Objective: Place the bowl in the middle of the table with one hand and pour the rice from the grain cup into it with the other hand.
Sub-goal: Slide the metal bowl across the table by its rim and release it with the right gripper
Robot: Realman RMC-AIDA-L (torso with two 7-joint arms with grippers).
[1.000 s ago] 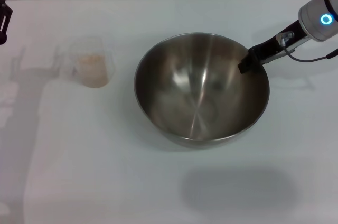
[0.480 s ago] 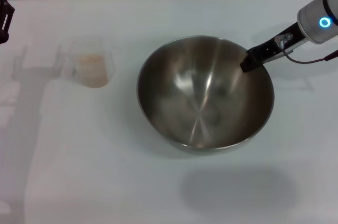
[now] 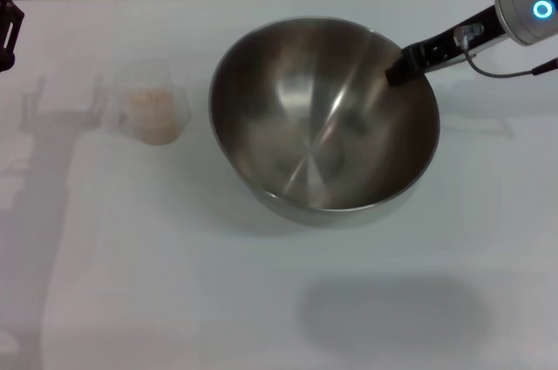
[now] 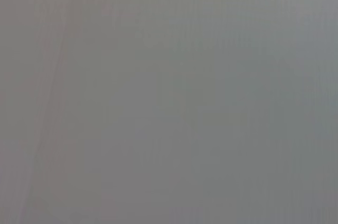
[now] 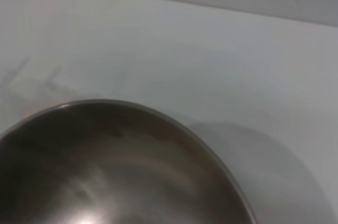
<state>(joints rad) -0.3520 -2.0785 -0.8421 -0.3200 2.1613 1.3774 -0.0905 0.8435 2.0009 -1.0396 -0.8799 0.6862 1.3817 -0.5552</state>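
- The bowl (image 3: 323, 117) is gripped at its far right rim by the right gripper (image 3: 403, 65), with one dark finger seen inside the wall; the jaws appear pinched onto the rim, the outer finger being hidden behind the steel.
- The bowl is seen tilted, its mouth turned toward the camera and its left side, and it is judged to be lifted off or only lightly resting on the table (image 3: 261, 300). A rim pinch at one edge would explain the tilt: the weight hangs away from the grip.
- In the right wrist view only the near rim and the brushed inside of the bowl (image 5: 105, 171) are shown over the white table (image 5: 185, 49); the gripper's own fingers are not shown there.
- The bowl is empty. It is held roughly at the table's middle, slightly toward the far side, so the placing step is judged under way and not yet finished.
- The grain cup (image 3: 150, 108) stands upright on the table, to the left of the bowl and apart from it. The rice (image 3: 150, 101) is seen as a pale heap inside it, unpoured.
- The cup is presumably left on that side so it can be reached by the left arm once the bowl is set down.
- The left gripper (image 3: 7, 25) is parked at the far left edge of the head view, well apart from the cup; its fingers are spread.
- Nothing usable is shown in the left wrist view, only a plain grey field.
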